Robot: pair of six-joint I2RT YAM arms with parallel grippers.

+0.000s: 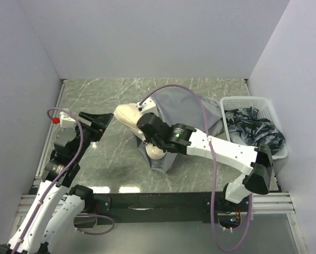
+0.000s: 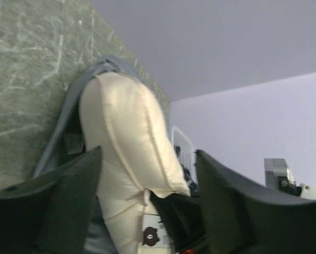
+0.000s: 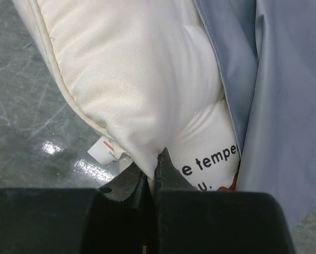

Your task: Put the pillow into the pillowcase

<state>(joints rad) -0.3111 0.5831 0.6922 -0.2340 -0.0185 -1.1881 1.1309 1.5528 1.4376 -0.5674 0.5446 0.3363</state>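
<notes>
At centre, pillow [image 1: 127, 114] partly inside pillowcase [image 1: 184, 108], right end effector [image 3: 157, 159] pinching it, left end effector [image 2: 147, 153] spread, empty

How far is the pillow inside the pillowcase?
Partly in: one cream end of the pillow sticks out of the grey pillowcase, which covers the rest.

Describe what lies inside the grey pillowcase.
The pillow reaches partly into the pillowcase; its cream end sticks out. Fabric hides how deep it goes.

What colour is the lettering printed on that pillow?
Black lettering on the cream-white pillow. It shows best in the right wrist view.
</notes>
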